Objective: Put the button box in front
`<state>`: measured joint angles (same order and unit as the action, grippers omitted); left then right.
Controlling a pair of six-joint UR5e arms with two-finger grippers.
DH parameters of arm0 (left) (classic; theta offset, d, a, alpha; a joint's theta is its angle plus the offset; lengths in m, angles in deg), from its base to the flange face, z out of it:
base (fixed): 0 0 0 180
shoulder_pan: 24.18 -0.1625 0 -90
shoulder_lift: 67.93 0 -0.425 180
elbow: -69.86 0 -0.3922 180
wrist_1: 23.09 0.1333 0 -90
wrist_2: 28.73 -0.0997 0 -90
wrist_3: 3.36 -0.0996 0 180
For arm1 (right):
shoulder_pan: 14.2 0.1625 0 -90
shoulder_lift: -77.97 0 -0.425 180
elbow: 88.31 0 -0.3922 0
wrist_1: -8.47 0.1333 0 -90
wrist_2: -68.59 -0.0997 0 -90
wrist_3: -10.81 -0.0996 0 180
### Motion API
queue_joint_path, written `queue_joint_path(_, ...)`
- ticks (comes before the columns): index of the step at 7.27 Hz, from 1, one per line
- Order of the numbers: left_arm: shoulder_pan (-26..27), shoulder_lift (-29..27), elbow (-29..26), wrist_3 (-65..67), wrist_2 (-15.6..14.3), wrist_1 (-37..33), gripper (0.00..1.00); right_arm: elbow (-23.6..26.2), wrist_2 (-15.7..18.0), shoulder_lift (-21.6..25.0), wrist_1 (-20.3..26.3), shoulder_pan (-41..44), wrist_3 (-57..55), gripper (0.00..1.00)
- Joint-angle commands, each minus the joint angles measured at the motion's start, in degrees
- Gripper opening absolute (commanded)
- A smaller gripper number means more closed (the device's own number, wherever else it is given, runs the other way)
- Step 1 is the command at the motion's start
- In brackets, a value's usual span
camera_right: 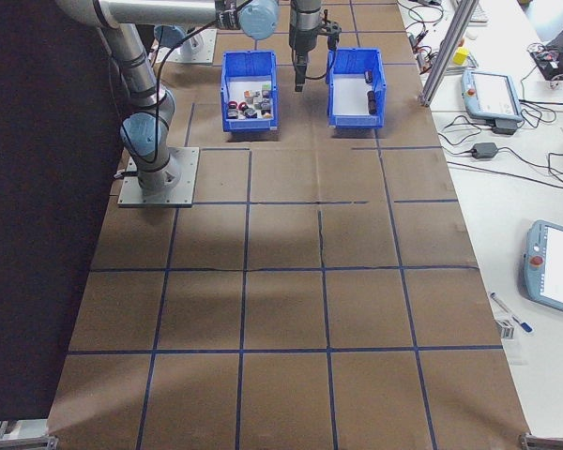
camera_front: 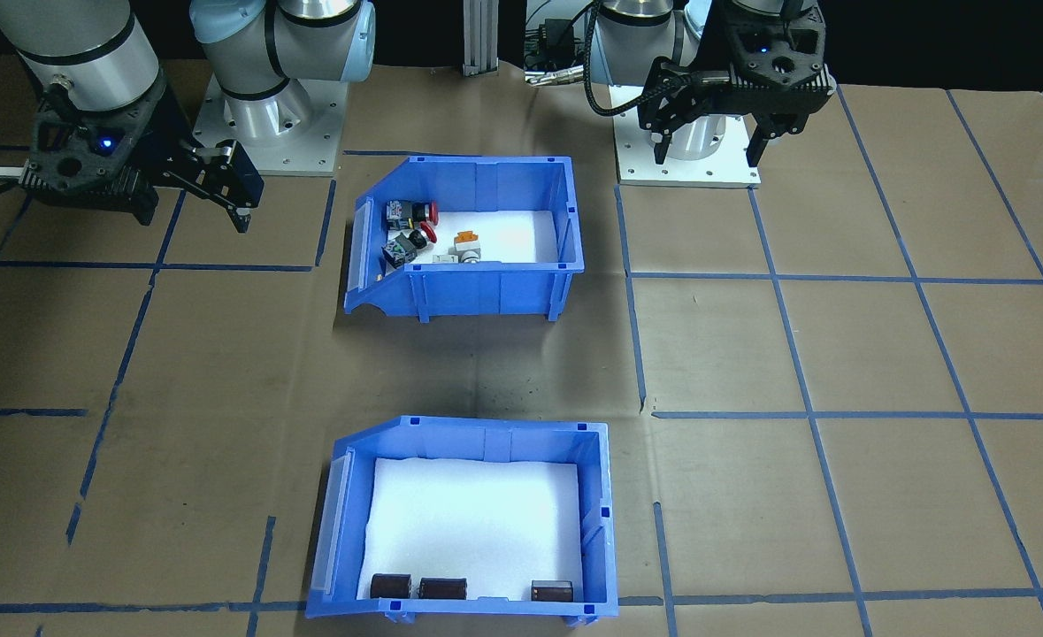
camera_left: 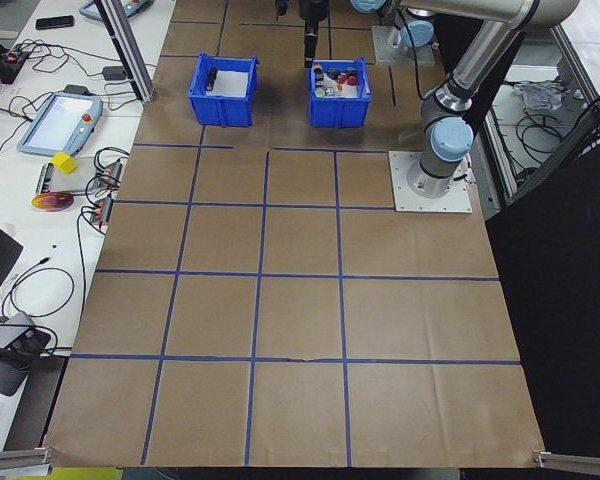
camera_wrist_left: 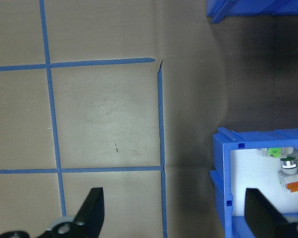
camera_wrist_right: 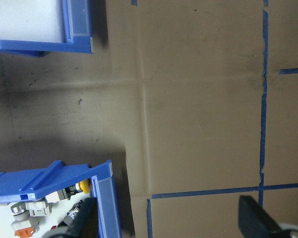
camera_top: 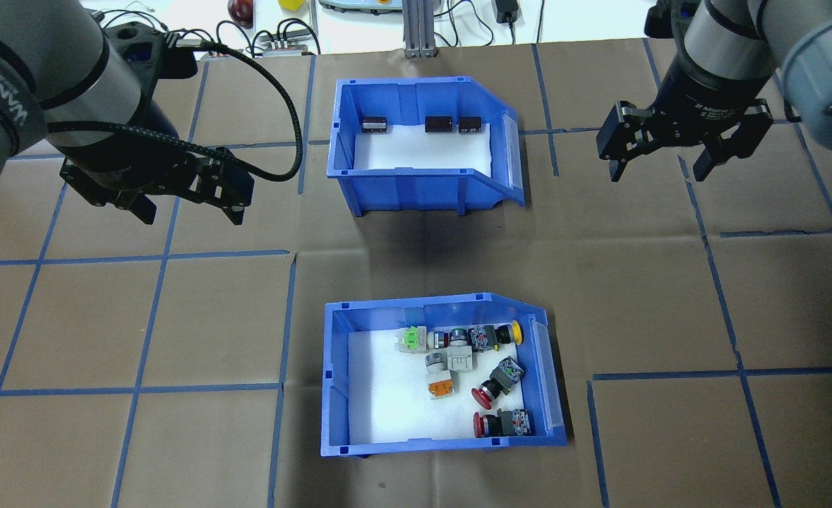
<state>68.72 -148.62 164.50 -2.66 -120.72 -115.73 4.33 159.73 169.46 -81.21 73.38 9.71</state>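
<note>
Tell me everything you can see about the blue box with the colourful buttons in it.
The button box is a blue bin that looks like plastic, with ribbed walls and one low, sloped end bearing a pale clear strip. A white liner covers its floor. Inside lie loose push-button switches with red, yellow, green and orange parts, gathered toward the sloped end. It stands upright on the brown, blue-taped table, on the robot's side, in line with a similar blue bin farther out. Nothing grips it; both end effectors hang open off to its sides.
</note>
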Motion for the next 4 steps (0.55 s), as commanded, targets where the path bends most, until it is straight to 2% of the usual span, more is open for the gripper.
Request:
queue_joint_path(1, 0.0, 0.0, 0.02, 0.0, -0.03, 0.1, 0.99, 0.0, -0.26, 0.27, 0.04, 0.05, -0.04, 1.0)
queue_joint_path(4, -0.09, 0.0, -0.07, 0.0, -0.11, -0.16, 0.99, 0.79, -0.35, 1.14, 0.04, 0.05, 0.22, 1.0)
